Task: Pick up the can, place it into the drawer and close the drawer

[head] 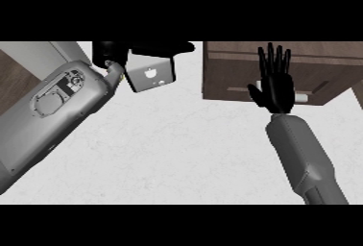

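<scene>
Left hand [142,48]: fingers [177,47] curled over the top of the can [150,73], grasping it. The hand sits at the top of the view, left of centre, black, partly cut by the upper edge. The can is silver-grey, tilted, its lower end pointing near and slightly right; a small pale mark shows on its face. It hangs under the fingers, above the bench [177,153], not touching the white surface as far as I can tell. The left forearm [50,110] is large and grey, running from the near left edge up to the wrist beside the can, with an oval panel on its upper side.

Right hand [276,86]: fingers [275,60] straight and released, pointing far, thumb out to the left. It holds nothing. It shows in front of the drawer [227,72], a brown wooden box at the far right. A pale handle [303,97] peeks out just right of the palm. Cannot tell whether the palm touches the drawer front. The right forearm [305,153] is grey, coming in from the near right edge.

Can and drawer are apart, the can to the left of the drawer's left edge. A strip of brown wood [13,81] shows at the far left edge, behind the left forearm.
</scene>
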`<state>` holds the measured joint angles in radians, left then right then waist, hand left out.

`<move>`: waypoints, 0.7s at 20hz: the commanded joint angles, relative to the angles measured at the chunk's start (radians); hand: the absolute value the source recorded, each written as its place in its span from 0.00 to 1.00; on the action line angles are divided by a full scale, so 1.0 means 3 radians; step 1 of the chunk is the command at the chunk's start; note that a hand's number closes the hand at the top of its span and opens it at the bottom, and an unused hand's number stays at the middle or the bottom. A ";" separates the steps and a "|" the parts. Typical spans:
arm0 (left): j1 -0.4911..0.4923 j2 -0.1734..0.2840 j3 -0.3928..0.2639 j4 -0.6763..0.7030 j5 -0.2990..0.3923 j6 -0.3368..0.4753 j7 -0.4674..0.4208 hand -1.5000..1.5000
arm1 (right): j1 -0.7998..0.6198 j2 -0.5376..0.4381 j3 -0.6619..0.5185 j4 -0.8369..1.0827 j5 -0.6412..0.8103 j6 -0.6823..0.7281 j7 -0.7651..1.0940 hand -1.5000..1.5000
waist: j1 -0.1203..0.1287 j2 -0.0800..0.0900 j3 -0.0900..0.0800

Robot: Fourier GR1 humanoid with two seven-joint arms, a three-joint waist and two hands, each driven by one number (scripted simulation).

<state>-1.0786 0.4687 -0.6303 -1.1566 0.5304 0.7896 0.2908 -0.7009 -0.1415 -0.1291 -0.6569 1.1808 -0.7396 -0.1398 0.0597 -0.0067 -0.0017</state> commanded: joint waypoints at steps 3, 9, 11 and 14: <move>0.0346 0.0091 0.0023 -0.0297 -0.0090 0.0036 -0.0075 0.00 | -0.0687 -0.0210 -0.0190 0.0606 -0.0034 0.0137 0.0068 0.00 | 0.0053 0.0078 0.0011; 0.0447 0.0130 -0.0021 -0.0419 -0.0165 0.0040 -0.0022 0.00 | -0.0978 -0.0190 -0.0188 0.0874 0.0064 0.0032 0.0213 0.00 | 0.0120 0.0097 0.0012; 0.0649 0.0112 -0.0017 -0.0551 -0.0170 0.0053 -0.0124 0.00 | -0.0982 -0.0237 -0.0234 0.0979 0.0024 -0.0072 0.0131 0.00 | 0.0125 0.0106 0.0012; 0.0566 0.0063 0.0004 -0.0449 -0.0199 0.0004 -0.0088 0.00 | -0.1221 -0.0216 -0.0254 0.1167 0.0042 -0.0038 0.0122 0.00 | 0.0099 0.0132 0.0015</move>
<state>-0.9193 0.5045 -0.6211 -1.2936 0.4884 0.7862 0.2631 -0.9713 -0.1939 -0.1863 -0.3864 1.2031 -0.7807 -0.0883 0.0769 0.0145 -0.0013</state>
